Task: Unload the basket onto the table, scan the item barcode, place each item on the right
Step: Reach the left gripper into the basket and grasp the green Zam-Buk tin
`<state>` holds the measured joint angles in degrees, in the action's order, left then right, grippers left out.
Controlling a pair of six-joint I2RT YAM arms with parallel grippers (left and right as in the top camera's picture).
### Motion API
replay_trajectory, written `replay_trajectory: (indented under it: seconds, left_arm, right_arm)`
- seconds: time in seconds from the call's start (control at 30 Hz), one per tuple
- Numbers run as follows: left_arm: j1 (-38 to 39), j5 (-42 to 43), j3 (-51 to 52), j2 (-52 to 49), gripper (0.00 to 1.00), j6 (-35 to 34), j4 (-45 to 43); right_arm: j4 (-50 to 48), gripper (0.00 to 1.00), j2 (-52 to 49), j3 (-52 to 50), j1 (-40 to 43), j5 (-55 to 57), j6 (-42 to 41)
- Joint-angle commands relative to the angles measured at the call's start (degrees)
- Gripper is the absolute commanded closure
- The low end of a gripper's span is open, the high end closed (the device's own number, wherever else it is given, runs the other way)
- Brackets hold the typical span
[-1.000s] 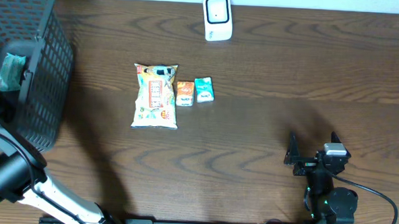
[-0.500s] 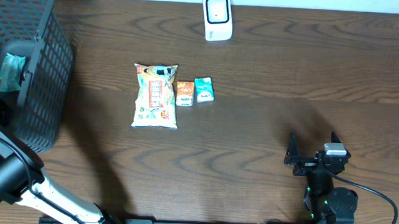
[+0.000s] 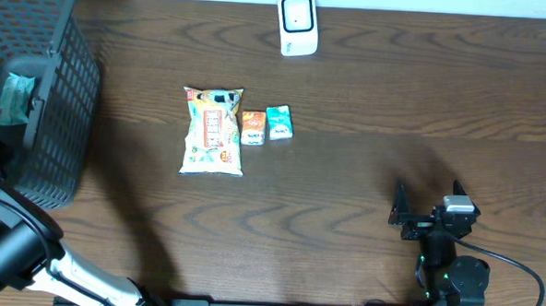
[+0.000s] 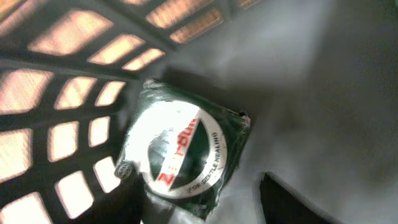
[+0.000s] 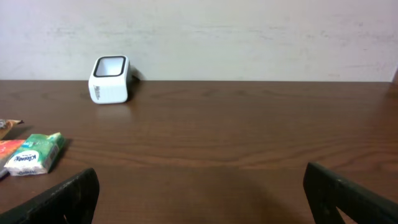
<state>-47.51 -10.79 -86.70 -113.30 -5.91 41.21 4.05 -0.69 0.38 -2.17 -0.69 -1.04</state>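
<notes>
In the left wrist view a dark green packet (image 4: 183, 149) with a round white label lies inside the black mesh basket (image 3: 45, 78). My left gripper (image 4: 198, 190) is open around the packet's near end. One finger (image 4: 124, 199) touches it and the other finger (image 4: 292, 202) stands apart from it. From overhead the packet (image 3: 10, 99) shows through the basket's top beside the left gripper (image 3: 34, 95). The white scanner (image 3: 298, 25) stands at the table's far edge. My right gripper (image 3: 399, 214) rests open and empty near the front right, facing the scanner (image 5: 110, 79).
A snack bag (image 3: 213, 132), a small orange pack (image 3: 253, 128) and a teal tissue pack (image 3: 279, 123) lie in a row mid-table. The tissue pack (image 5: 36, 154) also shows at the left of the right wrist view. The basket walls closely surround the left gripper.
The left gripper has risen slightly inside the basket. The right arm has not moved.
</notes>
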Motion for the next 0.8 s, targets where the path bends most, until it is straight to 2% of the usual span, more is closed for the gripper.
replay_trajectory:
  seconds: [0.0,0.07,0.33,0.5,0.63,0.67,0.77]
  left_arm:
    - [-0.26,0.55,0.55,1.53,0.22,-1.84,0.24]
    - [-0.28,1.27,0.55,1.53,0.19,-1.86,-0.22]
    - [-0.5,1.29,0.61,0.85,0.18,-1.6,-1.66]
    - [-1.2,1.14,0.76,-1.99,0.18,2.73,-1.55]
    - [-2.01,1.18,1.03,-4.66,0.17,2.6,-1.38]
    - [-2.16,1.18,1.03,-5.16,0.11,2.62,-1.4]
    - [-2.67,1.18,1.03,-6.4,0.11,2.62,-1.36]
  right_arm:
    - [0.26,0.01,0.37,-0.07,-0.17,-0.33,-0.61]
    - [0.26,0.01,0.37,-0.07,-0.17,-0.33,-0.61]
    - [0.26,0.01,0.37,-0.07,-0.17,-0.33,-0.61]
    - [0.26,0.01,0.35,-0.07,-0.17,-0.33,-0.61]
    - [0.26,0.01,0.37,-0.07,-0.17,-0.33,-0.61]
    - [0.26,0.01,0.35,-0.07,-0.17,-0.33,-0.61]
    - [0.26,0.01,0.35,-0.07,-0.17,-0.33,-0.61]
